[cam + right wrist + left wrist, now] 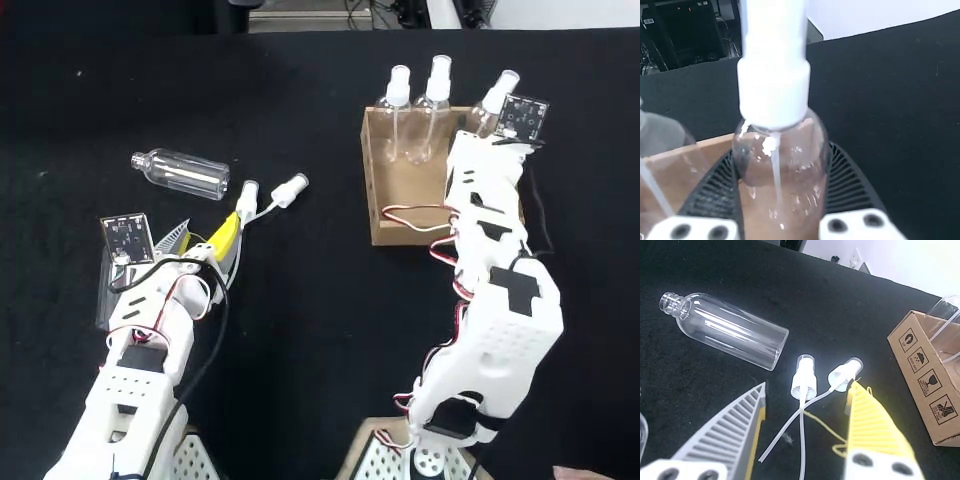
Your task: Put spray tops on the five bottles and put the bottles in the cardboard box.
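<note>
Bottle [494, 104] clamped in right gripper [782, 172] | left gripper [808, 387] spread, spray tops [804, 376] just ahead

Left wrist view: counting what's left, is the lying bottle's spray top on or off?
Off. The bottle has a bare threaded neck, and two spray tops lie loose beside it.

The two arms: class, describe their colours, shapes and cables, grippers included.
The left arm and right arm have white shells with black motor blocks; thin red, white and black cables loop along the joints. Each wrist carries a small square circuit board. The left gripper has one grey ribbed triangular finger and one yellow finger. The right gripper has black ribbed fingers.
</note>
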Controlling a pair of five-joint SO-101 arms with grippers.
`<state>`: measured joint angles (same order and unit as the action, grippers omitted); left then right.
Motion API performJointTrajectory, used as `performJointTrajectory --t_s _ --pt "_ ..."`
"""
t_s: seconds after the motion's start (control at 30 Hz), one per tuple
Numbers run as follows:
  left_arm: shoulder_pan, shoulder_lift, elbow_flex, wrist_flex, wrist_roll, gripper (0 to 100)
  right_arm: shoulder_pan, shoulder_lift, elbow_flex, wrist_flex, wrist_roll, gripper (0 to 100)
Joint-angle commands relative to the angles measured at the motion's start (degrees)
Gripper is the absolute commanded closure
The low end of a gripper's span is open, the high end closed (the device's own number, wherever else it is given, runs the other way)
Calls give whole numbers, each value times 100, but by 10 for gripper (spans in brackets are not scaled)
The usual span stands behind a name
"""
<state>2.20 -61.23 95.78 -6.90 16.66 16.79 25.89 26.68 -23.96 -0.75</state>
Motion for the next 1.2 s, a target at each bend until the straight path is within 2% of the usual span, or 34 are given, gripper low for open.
performJointTrajectory --t_s 0.0,0.07,0.27,0.73,0.97,1.17 --pt "-48 -97 119 -132 26 747 114 -40 -189 -149 26 982" --pt "-48 -97 119 -132 26 747 114 -40 -189 -149 53 959" --pt "-48 -97 119 -132 26 747 70 -75 -57 -141 53 805" --pt "-48 -97 119 -141 26 747 70 -75 -40 -141 53 798" --pt "-48 -97 119 -141 26 747 70 -75 -31 -141 53 645" --pt "-48 -97 119 -141 26 747 79 -84 4 -141 53 638"
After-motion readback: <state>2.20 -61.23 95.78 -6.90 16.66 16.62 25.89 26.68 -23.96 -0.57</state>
